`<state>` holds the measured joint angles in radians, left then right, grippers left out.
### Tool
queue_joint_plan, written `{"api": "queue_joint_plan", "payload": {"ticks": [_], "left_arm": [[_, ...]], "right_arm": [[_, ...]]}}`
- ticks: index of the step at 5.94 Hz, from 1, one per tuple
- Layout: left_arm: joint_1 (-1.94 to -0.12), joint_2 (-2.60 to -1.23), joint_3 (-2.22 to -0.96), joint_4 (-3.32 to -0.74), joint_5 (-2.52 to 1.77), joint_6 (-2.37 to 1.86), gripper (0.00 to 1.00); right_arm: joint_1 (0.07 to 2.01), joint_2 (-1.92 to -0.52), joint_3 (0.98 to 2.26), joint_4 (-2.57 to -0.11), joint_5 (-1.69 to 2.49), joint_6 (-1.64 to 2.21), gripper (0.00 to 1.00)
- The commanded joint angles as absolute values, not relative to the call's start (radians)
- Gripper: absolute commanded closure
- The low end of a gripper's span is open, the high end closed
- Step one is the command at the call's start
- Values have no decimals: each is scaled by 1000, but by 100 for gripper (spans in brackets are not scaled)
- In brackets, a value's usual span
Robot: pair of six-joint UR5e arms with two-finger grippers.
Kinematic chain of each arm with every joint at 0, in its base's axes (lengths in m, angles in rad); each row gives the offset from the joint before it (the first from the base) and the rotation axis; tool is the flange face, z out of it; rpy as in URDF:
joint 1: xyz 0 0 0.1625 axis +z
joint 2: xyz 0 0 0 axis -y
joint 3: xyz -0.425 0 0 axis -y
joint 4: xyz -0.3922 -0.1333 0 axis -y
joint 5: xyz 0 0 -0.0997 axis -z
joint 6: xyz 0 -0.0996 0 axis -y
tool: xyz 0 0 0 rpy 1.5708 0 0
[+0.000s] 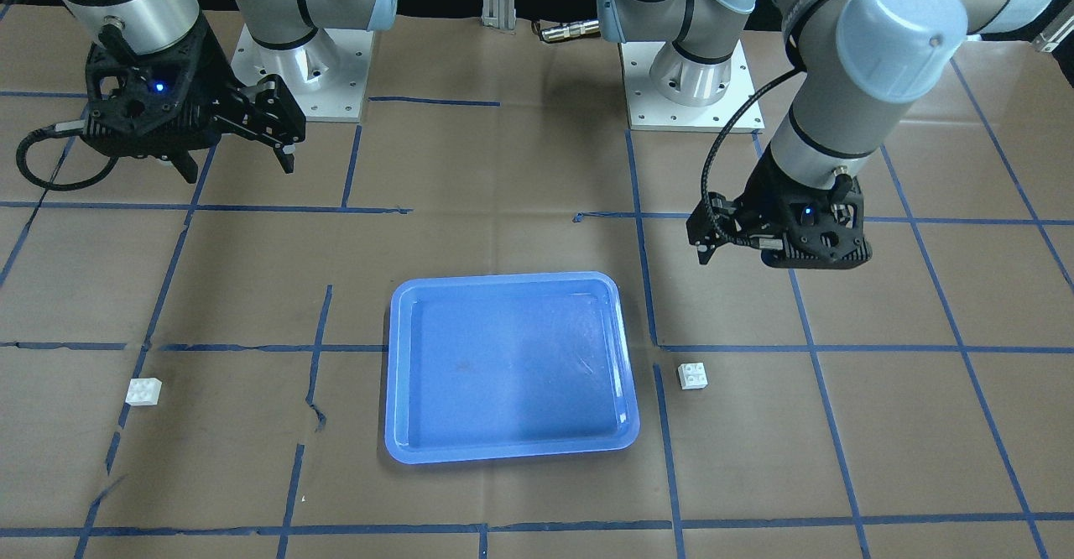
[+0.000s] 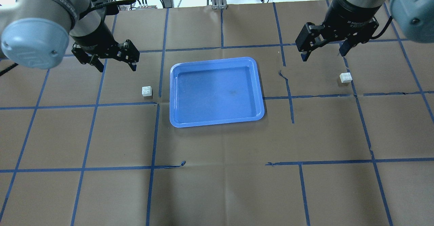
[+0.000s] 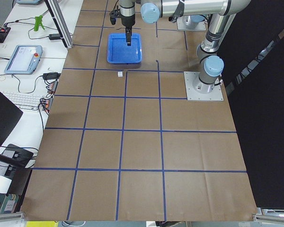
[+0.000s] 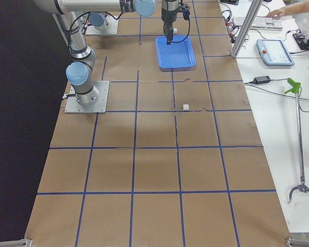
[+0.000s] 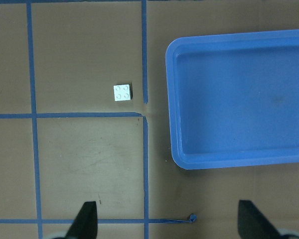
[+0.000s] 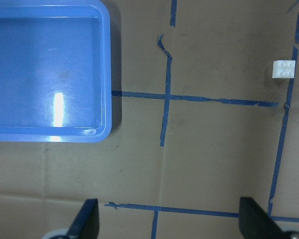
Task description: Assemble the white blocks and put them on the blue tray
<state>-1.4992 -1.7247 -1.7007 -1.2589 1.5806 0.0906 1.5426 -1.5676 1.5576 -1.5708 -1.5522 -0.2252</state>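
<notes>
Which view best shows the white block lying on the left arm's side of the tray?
Left wrist view: the white block is seen top-down, four studs distinct, beside the blue tray. Overhead and front-facing show it smaller; exterior left, a speck; right wrist shows only the other block.

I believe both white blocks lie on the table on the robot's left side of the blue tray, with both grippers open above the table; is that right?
Not quite: the overhead view shows one white block left of the blue tray and the other block on its right. Both lie on the table, and the left gripper and right gripper are open above it.
</notes>
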Motion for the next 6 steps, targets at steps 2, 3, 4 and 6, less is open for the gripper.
{"api": "queue_joint_plan", "payload": {"ticks": [2,3,4,6], "left_arm": [[-1493,-1977,-1880,-709,1582,101,1],[-1493,-2009,-1881,-690,1582,103,1],[-1493,-2023,-1884,-693,1582,103,1],[-1491,-2042,-1881,-696,1575,112,30]], "right_arm": [[1378,-1542,1559,-1575,-1575,-841,0],[1309,-1531,1557,-1577,-1572,-1088,0],[1249,-1511,1557,-1604,-1569,-1393,0],[1181,-1442,1555,-1663,-1562,-1886,0]]}}
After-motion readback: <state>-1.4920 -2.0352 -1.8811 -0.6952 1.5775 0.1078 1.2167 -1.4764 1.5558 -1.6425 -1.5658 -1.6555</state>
